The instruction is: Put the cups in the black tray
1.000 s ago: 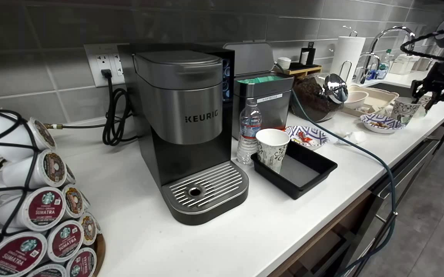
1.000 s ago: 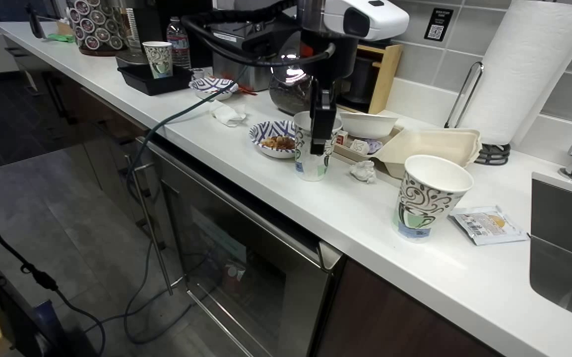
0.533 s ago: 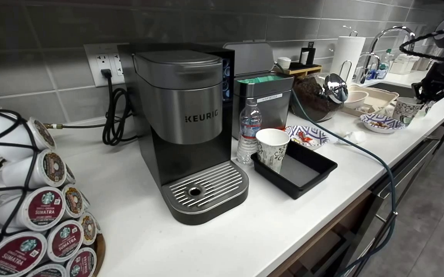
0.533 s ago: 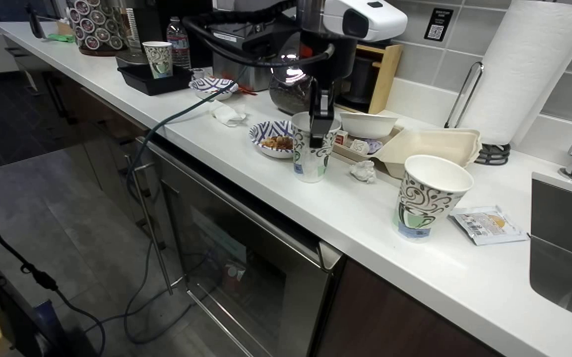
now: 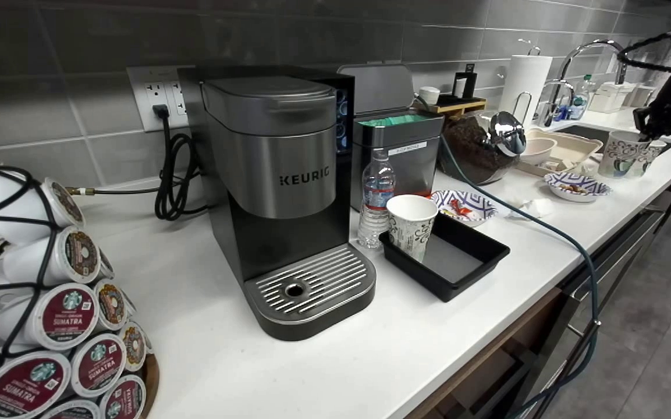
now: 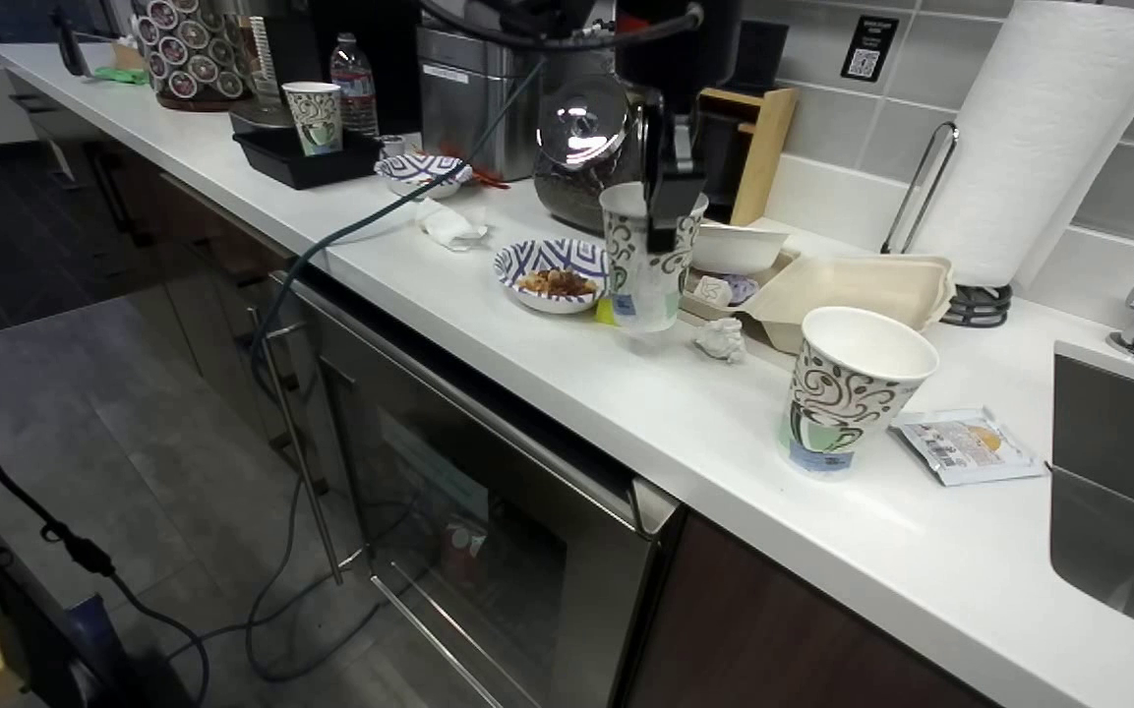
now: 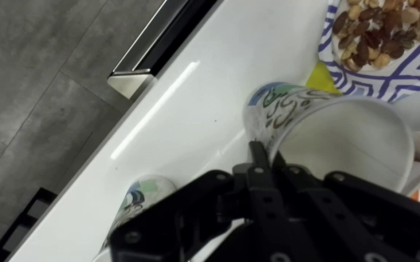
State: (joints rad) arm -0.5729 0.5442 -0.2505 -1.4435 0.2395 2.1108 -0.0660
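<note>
The task looks roughly a third done, with one item placed, one gripped and one to come. In an exterior view the placed cup (image 5: 411,227) stands in the black tray (image 5: 453,262), toward nine o'clock of its middle, with grey tray floor showing toward three o'clock; a plastic bottle (image 5: 376,192) is just outside, at ten. The second cup (image 6: 639,270) is at the gripper (image 7: 269,155): the wrist view shows the jaws pinching its wall at the rim, a little below nine o'clock of the mouth, with a black fingertip (image 7: 258,151) outside the paper and its partner inside. Its base is clear of the counter (image 6: 714,423), with a visible gap beneath it. In an exterior view a bowl of nuts (image 6: 547,258) sits near it at nine o'clock, and the tray lies well apart, between nine and ten. So the carry, the lowering and the release are all left for this cup, judging by where it is. The third cup (image 6: 847,398) stands on the counter at four o'clock from the second, with nothing gripping it and a foil packet (image 6: 970,447) just beside it, again at four; its grasp, trip and placing remain whole.
</note>
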